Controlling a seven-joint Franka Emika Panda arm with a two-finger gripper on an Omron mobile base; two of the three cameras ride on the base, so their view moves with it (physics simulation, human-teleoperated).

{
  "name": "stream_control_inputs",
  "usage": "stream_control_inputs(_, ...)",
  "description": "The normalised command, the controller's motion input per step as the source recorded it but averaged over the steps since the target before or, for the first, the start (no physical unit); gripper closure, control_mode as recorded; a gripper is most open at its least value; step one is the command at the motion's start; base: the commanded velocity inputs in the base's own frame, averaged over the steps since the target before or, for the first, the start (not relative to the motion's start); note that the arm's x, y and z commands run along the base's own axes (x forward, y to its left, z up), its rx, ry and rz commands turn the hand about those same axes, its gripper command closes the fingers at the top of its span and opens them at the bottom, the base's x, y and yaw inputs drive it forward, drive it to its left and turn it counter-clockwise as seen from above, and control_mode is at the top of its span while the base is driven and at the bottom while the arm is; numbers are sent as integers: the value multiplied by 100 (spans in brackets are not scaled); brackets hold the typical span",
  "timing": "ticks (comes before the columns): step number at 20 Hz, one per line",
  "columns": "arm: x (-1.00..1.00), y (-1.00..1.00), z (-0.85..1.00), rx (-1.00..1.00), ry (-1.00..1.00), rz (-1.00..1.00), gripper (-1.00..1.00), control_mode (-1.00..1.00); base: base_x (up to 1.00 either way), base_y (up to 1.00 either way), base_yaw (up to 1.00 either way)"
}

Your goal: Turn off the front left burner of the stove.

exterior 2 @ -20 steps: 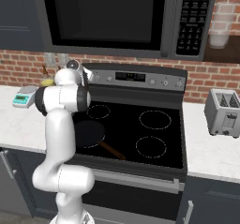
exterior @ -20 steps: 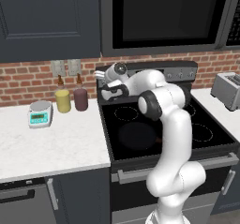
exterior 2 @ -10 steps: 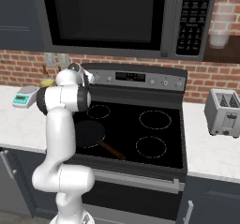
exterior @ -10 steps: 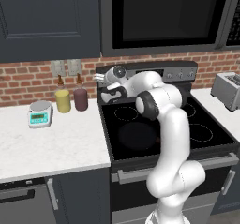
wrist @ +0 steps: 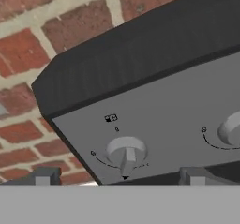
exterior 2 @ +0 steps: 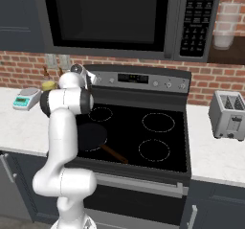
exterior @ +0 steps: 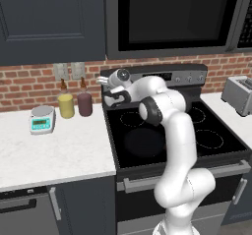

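Spanning the gap between two desk runs, one stove (exterior 2: pixel 143 127) shows four ringed zones, the front left burner (exterior: pixel 143 141) at 7 o'clock under one black skillet (exterior 2: pixel 91 136). Two knobs show in the hand view, the nearer knob (wrist: pixel 125 152) between the gripper (wrist: pixel 119 177) tips, jaws wide and empty.

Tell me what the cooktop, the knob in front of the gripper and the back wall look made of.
Cooktop: smooth black glass, judging by its flat dark sheen and thin ring outlines.
Knob: silvery, likely brushed metal or metal-look plastic.
Wall: red brick with pale mortar lines, matte.
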Motion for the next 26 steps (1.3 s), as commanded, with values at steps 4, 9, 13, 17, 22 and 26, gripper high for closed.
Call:
stream_control_inputs(4, 22, 0, 0, 0, 0, 0, -100, -100, 0, 0, 0)
stream_control_inputs(9, 9, 0, -7, 0, 0, 0, -100, -100, 0, 0, 0)
stream_control_inputs(13, 9, -4, -9, 0, 0, 0, -100, -100, 0, 0, 0)
stream_control_inputs(17, 6, -7, -10, 0, 0, 0, -100, -100, 0, 0, 0)
stream_control_inputs(22, 0, -4, -2, 0, 0, 0, -100, -100, 0, 0, 0)
stream_control_inputs(26, 0, 0, 0, 0, 0, 0, 100, -100, 0, 0, 0)
